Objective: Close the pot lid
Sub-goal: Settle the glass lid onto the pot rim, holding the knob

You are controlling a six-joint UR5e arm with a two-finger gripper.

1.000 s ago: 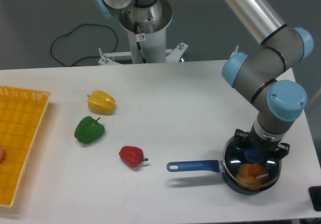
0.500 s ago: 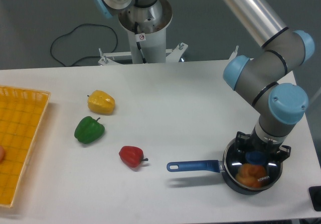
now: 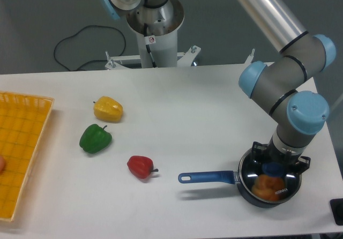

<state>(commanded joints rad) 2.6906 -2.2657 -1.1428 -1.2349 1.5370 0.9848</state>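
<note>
Since the first frame the arm has edged slightly down and rightward in the camera view, and the blue knob of the lid has shifted the same way, while the pot and its long handle lie as they did; the lid is over the pot at the right of the bench, and the gripper is down at the knob, presumably to steer the lid from its centre and settle it evenly on the rim; the handle juts out to the left, away from the arm, which probably keeps it out of the gripper's way; the dark fingers blend into the black pot, so I cannot tell whether they are closed on the knob or parted; the far rim is partly hidden, and whether the lid is fully seated is unclear
</note>
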